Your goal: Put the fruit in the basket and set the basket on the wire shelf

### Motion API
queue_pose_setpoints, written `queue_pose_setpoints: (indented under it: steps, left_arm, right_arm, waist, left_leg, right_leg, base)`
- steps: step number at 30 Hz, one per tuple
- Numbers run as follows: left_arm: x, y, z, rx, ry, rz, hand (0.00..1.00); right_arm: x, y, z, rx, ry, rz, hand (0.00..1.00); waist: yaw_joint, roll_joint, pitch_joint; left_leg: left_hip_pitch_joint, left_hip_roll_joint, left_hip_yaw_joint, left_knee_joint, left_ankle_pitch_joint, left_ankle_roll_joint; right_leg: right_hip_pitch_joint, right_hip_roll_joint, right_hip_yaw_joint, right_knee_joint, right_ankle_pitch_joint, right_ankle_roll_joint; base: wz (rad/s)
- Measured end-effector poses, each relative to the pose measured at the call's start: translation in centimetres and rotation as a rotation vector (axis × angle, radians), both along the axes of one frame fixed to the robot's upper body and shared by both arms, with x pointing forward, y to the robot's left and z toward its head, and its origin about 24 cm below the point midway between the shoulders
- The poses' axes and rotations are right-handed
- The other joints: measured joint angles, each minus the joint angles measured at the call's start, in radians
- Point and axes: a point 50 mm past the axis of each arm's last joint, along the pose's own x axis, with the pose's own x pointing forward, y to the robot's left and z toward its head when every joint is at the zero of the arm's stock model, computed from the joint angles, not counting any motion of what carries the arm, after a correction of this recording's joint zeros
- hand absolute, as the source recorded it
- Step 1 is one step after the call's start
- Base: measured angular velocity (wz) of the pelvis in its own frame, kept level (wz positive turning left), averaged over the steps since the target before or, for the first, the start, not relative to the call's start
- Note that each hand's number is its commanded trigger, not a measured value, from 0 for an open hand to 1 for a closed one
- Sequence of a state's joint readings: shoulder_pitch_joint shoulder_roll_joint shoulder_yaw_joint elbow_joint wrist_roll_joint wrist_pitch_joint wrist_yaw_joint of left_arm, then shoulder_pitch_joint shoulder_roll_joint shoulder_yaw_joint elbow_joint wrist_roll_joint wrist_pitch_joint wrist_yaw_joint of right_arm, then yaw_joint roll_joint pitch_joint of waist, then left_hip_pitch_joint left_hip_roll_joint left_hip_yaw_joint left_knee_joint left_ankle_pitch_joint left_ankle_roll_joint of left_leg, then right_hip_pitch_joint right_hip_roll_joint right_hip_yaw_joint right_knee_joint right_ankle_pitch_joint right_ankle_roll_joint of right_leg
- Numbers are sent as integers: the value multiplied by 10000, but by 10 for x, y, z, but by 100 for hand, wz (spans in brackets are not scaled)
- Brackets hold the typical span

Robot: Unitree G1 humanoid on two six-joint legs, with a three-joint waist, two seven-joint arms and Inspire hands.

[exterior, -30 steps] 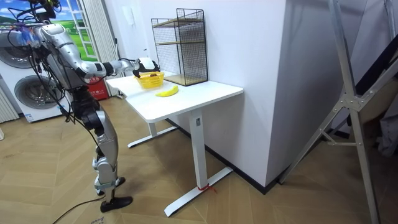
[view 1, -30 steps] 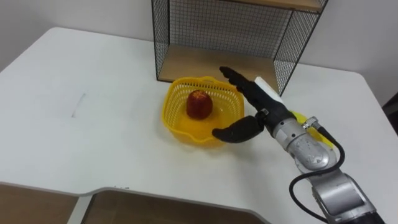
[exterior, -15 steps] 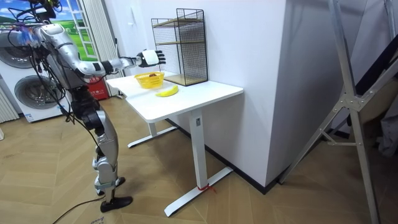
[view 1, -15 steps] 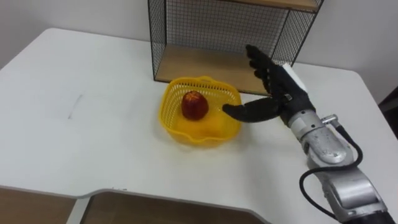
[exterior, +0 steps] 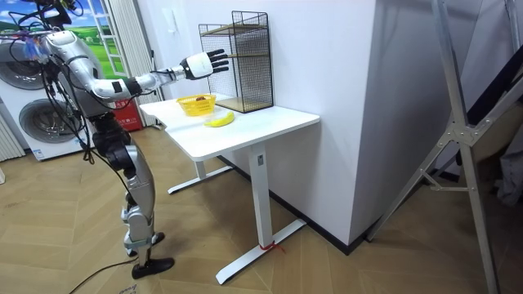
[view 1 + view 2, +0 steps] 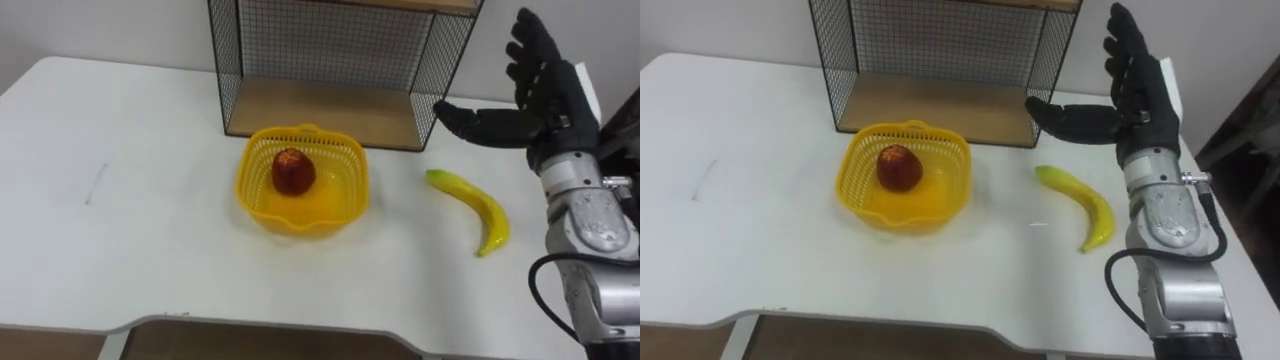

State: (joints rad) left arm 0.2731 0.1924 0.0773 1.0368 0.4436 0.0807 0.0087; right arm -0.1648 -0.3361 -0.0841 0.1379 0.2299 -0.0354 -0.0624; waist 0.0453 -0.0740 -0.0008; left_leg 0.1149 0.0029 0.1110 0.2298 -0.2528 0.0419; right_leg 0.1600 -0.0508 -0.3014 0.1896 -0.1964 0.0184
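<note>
The red fruit (image 6: 293, 171), apple-like, lay inside the yellow basket (image 6: 352, 190), toward its far side and resting on the basket floor. The basket stood upright on the white counter (image 6: 140, 200), just in front of the wire shelf (image 6: 330, 45) and not on it. We noted no strip of counter showing between the basket's far rim and the shelf's wooden bottom board (image 6: 320, 108).

The banana (image 6: 483, 205) lay flat on the counter to the right of the basket, apart from it. Its stem end pointed toward the shelf's right front corner and its curve bent toward the near edge. Nothing touched it.

The right hand (image 6: 550, 105) was raised above the counter's right side, beyond and above the banana. Its fingers were straight and spread, pointing up, and the thumb stuck out to the left toward the shelf's corner post. The hand was wide and held nothing; we saw air between it and the banana, and it was well apart from the basket.

In the room view, the robot stood upright on the wooden floor at the counter's end on the room view's left, with the right arm stretched out level toward the shelf. The shelf sat at the counter's far edge against the wall. A washing machine (image 5: 33, 122) stood behind the robot.
</note>
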Motion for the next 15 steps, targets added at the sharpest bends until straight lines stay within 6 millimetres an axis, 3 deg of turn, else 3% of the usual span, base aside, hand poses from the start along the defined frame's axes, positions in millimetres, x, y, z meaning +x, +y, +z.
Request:
queue_pose_setpoints:
  steps: [7, 15]
  left_arm:
    - [-4, 1, 0, 26, 115, 37, 0]
    - [-2, 4, 1, 161, 184, 77, 0]
  right_arm:
    - [-3, -19, -15, -105, 646, -1245, 0]
    - [-9, -34, -49, -367, 2374, -1834, 0]
  waist:
    - [-124, -61, -16]
    - [-84, -140, -49]
  left_leg:
    - [5, 3, 31, -73, 1, 0]
    - [53, -2, 42, -58, 14, 0]
  right_leg:
    - [-34, 11, 3, -26, 0, 0]
    - [-43, 14, 96, -48, -1, 1]
  base:
    - [0]
    - [0]
